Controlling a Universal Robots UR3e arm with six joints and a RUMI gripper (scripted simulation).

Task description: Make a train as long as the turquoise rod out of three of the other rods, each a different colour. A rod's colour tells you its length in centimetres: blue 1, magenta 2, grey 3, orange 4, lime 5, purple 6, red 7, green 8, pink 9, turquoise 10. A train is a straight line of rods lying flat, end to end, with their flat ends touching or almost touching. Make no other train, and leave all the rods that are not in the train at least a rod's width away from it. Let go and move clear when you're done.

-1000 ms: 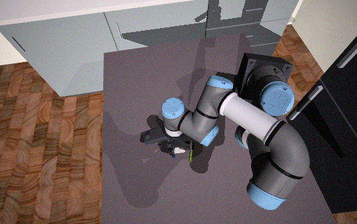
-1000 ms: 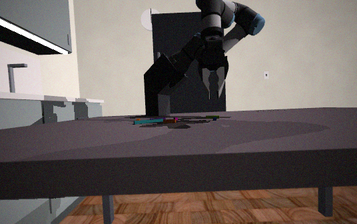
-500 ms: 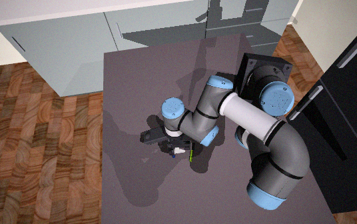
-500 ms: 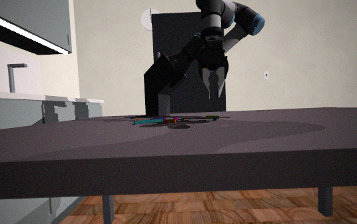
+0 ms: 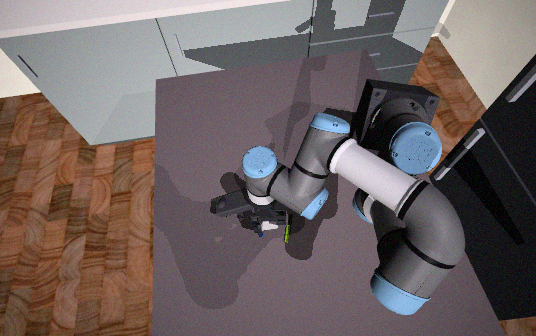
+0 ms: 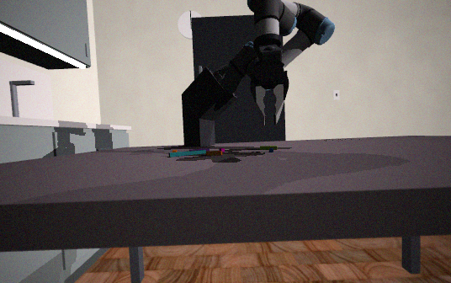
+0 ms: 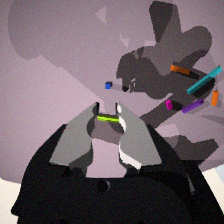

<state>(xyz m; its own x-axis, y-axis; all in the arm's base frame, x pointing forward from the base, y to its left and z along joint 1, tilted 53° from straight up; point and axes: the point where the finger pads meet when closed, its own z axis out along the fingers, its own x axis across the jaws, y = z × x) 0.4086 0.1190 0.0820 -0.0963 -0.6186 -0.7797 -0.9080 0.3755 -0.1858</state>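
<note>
My gripper (image 6: 269, 119) (image 7: 107, 103) (image 5: 265, 225) hangs well above the table with its fingers drawn narrow and nothing between them. In the wrist view the lime rod (image 7: 107, 119) (image 5: 287, 233) (image 6: 267, 147) shows through the gap between the fingertips; it lies flat on the table below. A small blue rod (image 7: 108, 85) (image 5: 260, 233) lies a little beyond it. Further off lie the turquoise rod (image 7: 204, 81) (image 6: 187, 153), an orange rod (image 7: 180, 69) (image 6: 215, 152), a purple rod (image 7: 192, 106) and a magenta rod (image 7: 169, 104) (image 6: 222, 150), loosely scattered and apart from each other.
Another short orange-red rod (image 7: 215, 97) lies at the wrist view's right edge. The arm's base (image 5: 395, 107) stands on the table's far right. The arm hides most of the rods in the overhead view. Cabinets stand behind the table (image 5: 210, 115).
</note>
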